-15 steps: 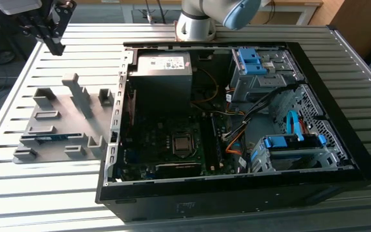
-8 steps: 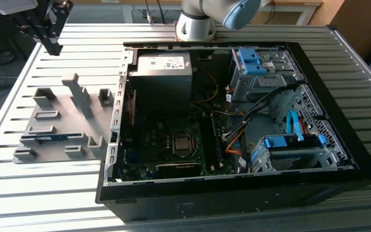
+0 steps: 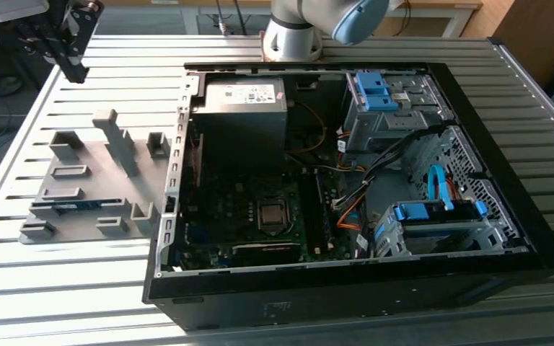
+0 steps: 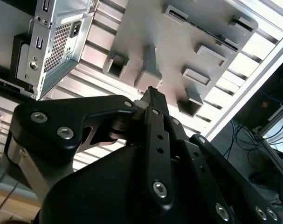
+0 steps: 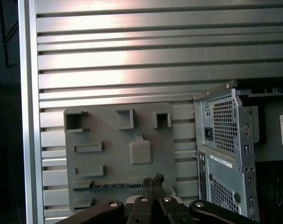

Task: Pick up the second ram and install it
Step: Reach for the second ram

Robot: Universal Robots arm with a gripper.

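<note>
The second ram [image 3: 75, 205] is a thin blue-green stick lying on edge in a slot of the grey tray [image 3: 113, 169], at the exterior view's left beside the open computer case. In the first wrist view the ram [image 5: 108, 185] shows as a thin blue line across the near part of the tray [image 5: 118, 140]. My gripper [image 3: 75, 71] hangs high above the table's far left corner, well apart from the tray. Its black fingers [image 5: 153, 179] are shut with nothing between them. In the second wrist view the fingertips [image 4: 153, 93] point toward the tray [image 4: 178, 37].
The open black computer case [image 3: 354, 281] lies on the slatted metal table [image 3: 84, 288], with the motherboard [image 3: 257, 209], grey power supply [image 3: 243, 97] and blue-tabbed drive cages [image 3: 431, 216] inside. The tray carries several raised blocks. The table's left edge [image 5: 27, 116] drops off nearby.
</note>
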